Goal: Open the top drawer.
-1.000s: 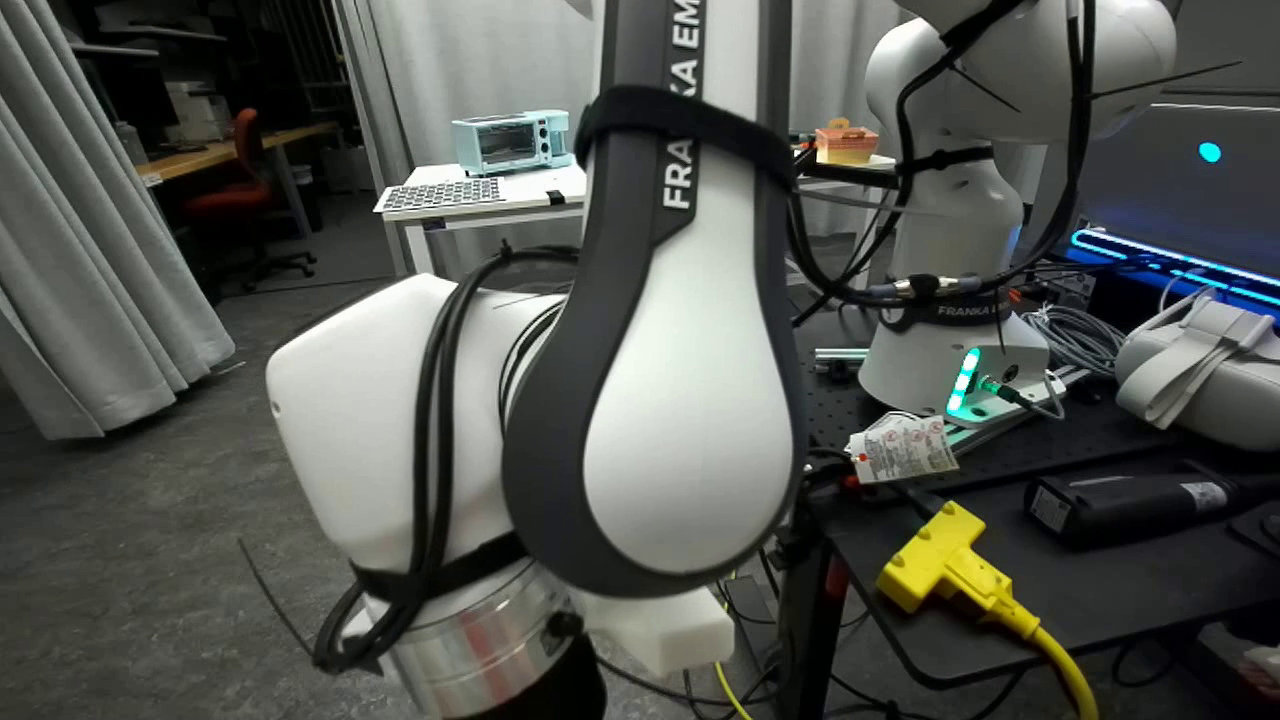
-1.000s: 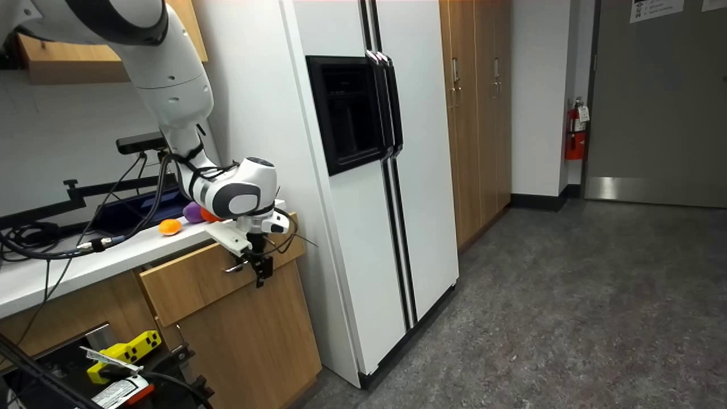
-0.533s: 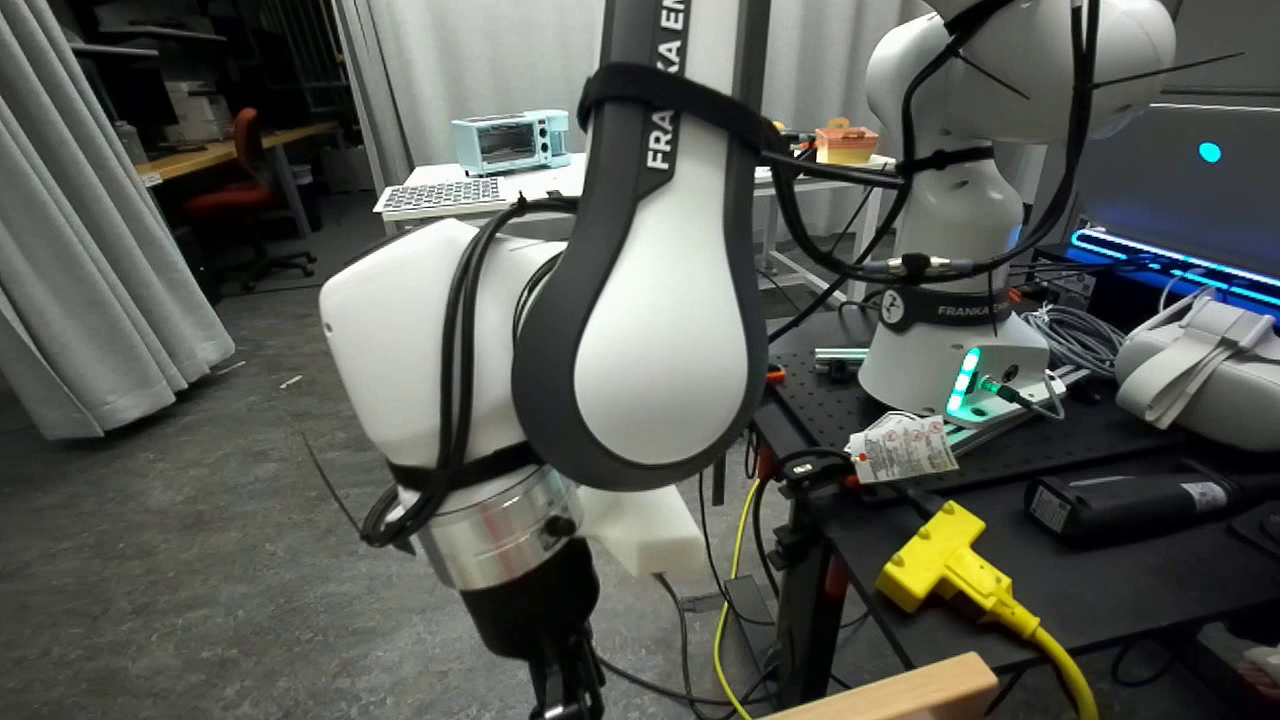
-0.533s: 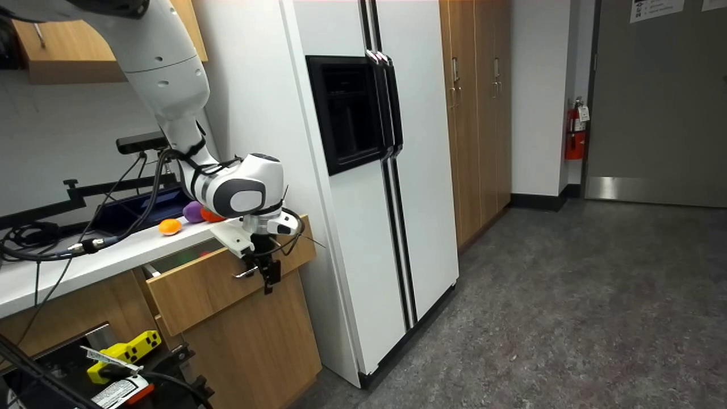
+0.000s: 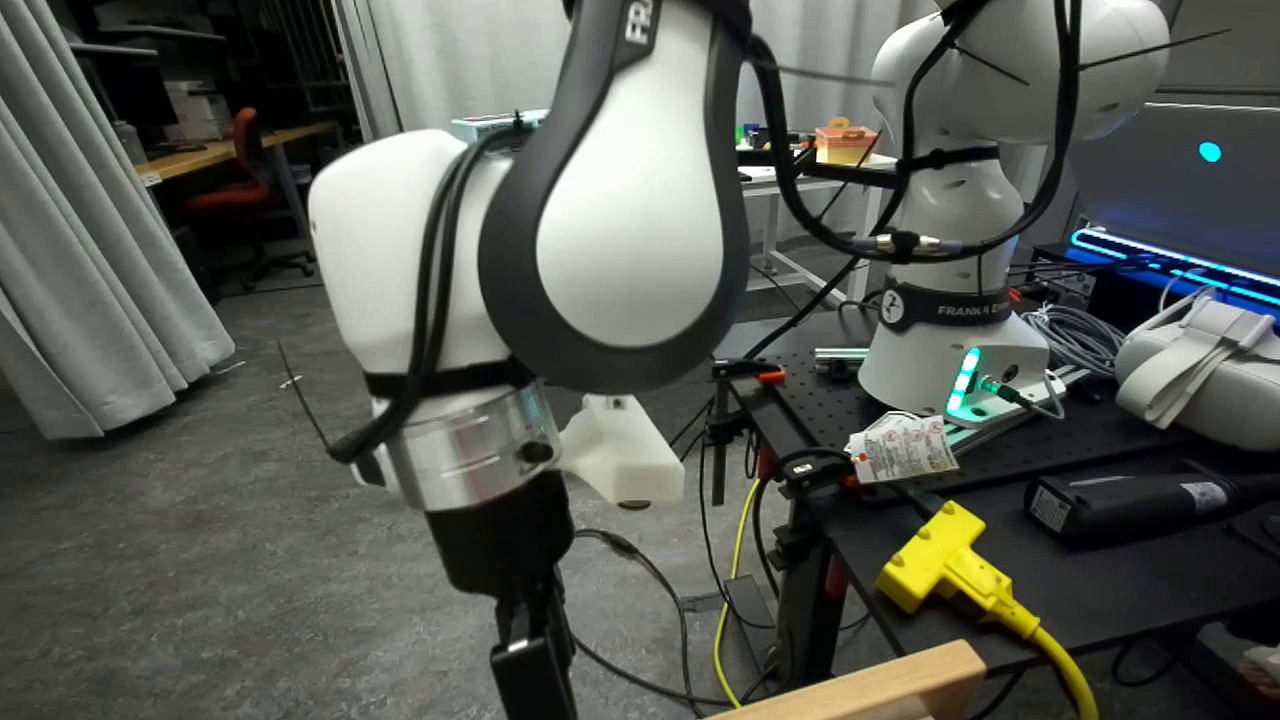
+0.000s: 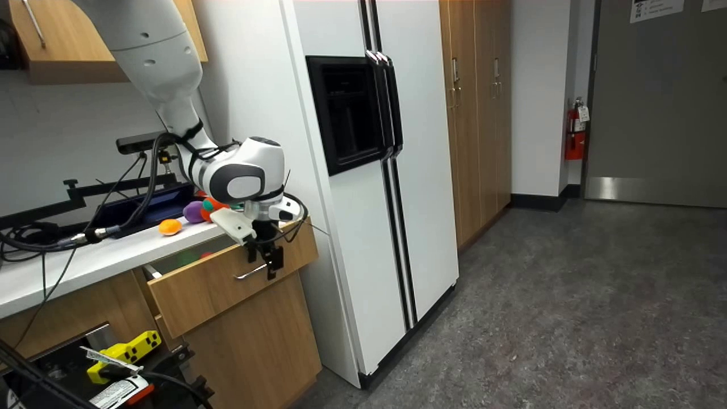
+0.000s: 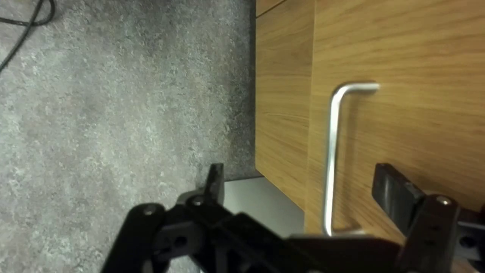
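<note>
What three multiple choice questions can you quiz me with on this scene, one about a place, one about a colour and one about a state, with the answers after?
1. Where is the purple object?
A. On the floor
B. On the white countertop
C. On top of the refrigerator

2. What colour is the handle of the top drawer?
A. Red
B. Yellow
C. Silver

3. What state is the top drawer in?
A. Open
B. Fully shut
C. Upside down

Answers:
1: B, since an exterior view shows it resting there.
2: C, since it gleams silver in the wrist view.
3: A, since part of its inside shows in an exterior view, out past the countertop.
</note>
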Robot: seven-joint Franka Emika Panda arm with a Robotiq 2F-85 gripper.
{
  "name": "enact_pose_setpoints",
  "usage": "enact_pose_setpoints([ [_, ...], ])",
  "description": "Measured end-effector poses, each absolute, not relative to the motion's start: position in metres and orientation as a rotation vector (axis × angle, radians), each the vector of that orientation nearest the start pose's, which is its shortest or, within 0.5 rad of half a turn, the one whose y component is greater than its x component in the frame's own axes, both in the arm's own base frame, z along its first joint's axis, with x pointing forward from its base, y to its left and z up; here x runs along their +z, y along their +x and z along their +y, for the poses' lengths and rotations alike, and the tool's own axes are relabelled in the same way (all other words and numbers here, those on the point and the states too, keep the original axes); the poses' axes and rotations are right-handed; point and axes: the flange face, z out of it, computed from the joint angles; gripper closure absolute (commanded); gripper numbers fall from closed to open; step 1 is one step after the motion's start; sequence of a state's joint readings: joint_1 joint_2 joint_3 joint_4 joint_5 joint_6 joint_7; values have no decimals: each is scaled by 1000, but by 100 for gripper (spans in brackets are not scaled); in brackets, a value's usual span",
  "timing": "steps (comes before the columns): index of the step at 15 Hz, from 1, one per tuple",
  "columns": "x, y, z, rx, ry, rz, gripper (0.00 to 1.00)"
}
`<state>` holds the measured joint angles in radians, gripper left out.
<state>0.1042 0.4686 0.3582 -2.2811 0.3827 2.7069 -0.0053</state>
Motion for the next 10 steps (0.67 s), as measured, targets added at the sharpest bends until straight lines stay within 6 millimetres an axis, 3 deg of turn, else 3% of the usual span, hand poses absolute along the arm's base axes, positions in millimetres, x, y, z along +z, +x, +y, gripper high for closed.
enact_pose_setpoints([
  [3,206,479,243,40,-2766,-141,0],
  [6,235,480,250,-34,-2721,-169,0],
  [7,242,480,251,-50,-2710,-185,25],
  [8,246,480,252,-61,-2702,-201,26],
  [10,252,479,252,-69,-2679,-242,42],
])
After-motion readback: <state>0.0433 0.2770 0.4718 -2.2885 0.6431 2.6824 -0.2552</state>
